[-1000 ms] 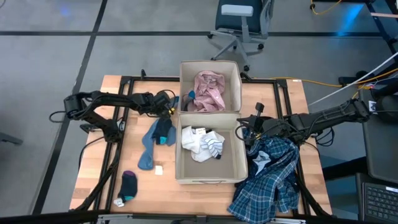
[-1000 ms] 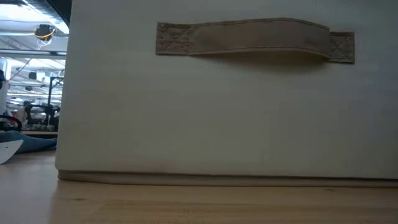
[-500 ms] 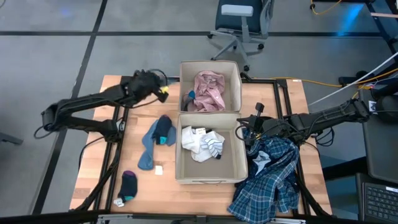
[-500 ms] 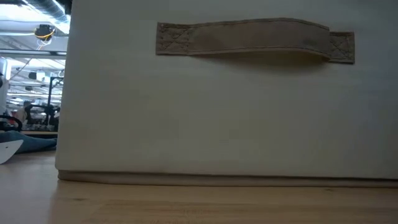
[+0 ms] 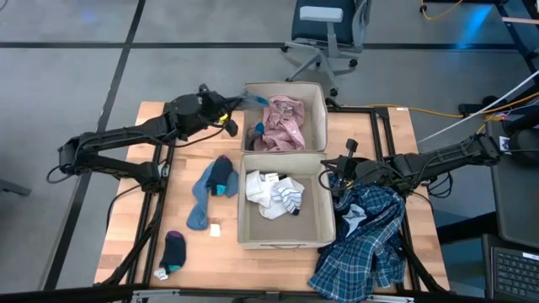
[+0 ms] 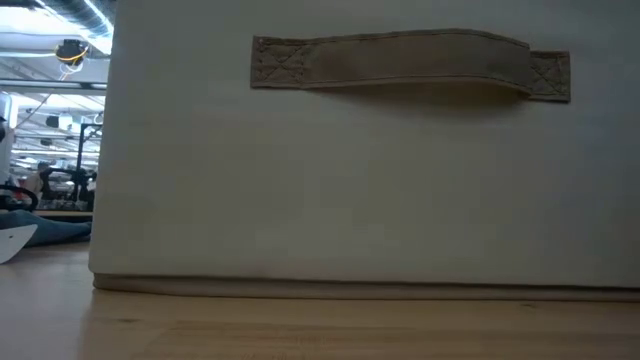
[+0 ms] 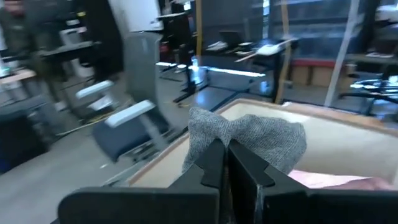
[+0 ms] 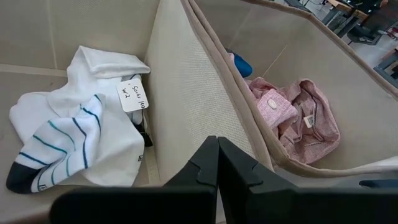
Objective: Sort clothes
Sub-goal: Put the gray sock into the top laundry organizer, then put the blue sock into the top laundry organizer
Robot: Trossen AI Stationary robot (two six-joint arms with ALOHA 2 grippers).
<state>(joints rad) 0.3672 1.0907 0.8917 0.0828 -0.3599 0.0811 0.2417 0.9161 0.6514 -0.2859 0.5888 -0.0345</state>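
Near-left corner of the wooden slatted surface (image 5: 126,244): a small dark navy sock with a teal toe (image 5: 173,251). Farther in lies a flat heap of blue and teal socks (image 5: 210,187), just beside the left wall of the near beige square fabric bin (image 5: 242,215).

Left pincer (image 5: 229,116) is raised at the left rim of the far beige square fabric bin (image 5: 322,118), fingers (image 7: 214,163) pinched shut on a small grey knit sock (image 7: 249,142). The sock hangs from the fingertips over the bin's edge, with the bin interior just beyond it in the left wrist view.

Far bin holds a crumpled pink shirt (image 5: 282,124) and a bit of blue cloth (image 5: 258,128) at its left side. Near bin holds white socks and white striped socks (image 5: 274,194), one bearing a paper label (image 8: 132,96).

Right pincer (image 5: 335,178) sits at the right rim of the near bin, closed, nothing visibly between its fingers (image 8: 208,165). A blue-white plaid shirt (image 5: 364,240) is piled directly beneath and beside it, spilling toward the near-right corner of the surface.
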